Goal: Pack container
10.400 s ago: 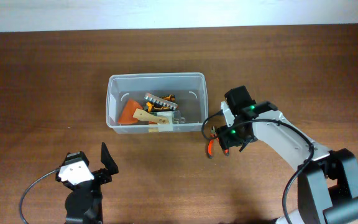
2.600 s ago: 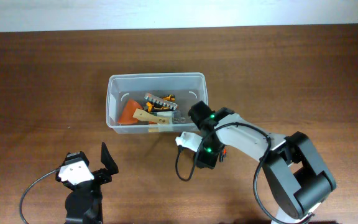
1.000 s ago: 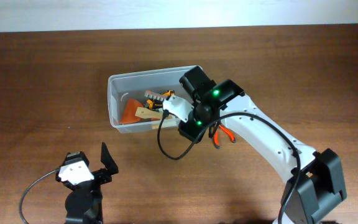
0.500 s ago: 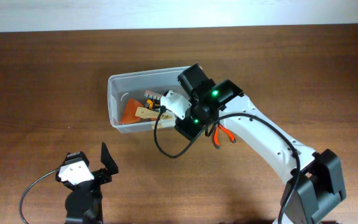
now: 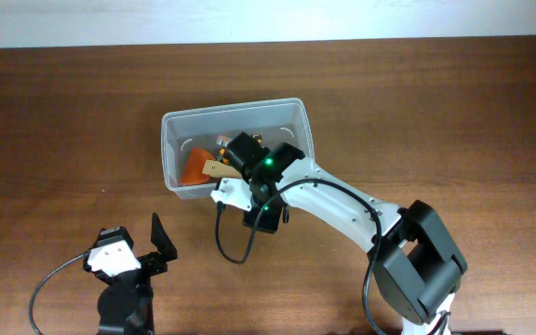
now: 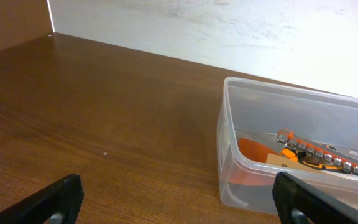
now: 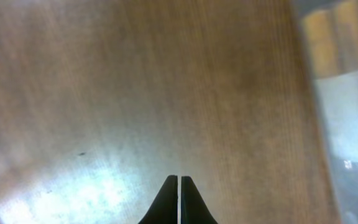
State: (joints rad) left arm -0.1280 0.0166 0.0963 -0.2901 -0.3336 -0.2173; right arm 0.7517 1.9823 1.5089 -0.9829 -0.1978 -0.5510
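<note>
A dark brown wooden bench runs back to a pale wall along its far edge. The right gripper hangs over bare wood with its fingers pressed together and nothing visible between them. It sits just in front of the near wall of the container. The clear tub stands mid-bench, slightly skewed to the bench's edges. It holds an orange flat piece, a wooden-handled tool and a row of small metal bits. The right arm's wrist lies across the tub's near rim, and its cable loops toward the near edge. Toward the near-left corner the left gripper rests spread wide, well apart from the tub.

The risk, as I judge it, is the arm itself. Pulling back low could drag or tip the light tub, or catch the cable on its rim.
</note>
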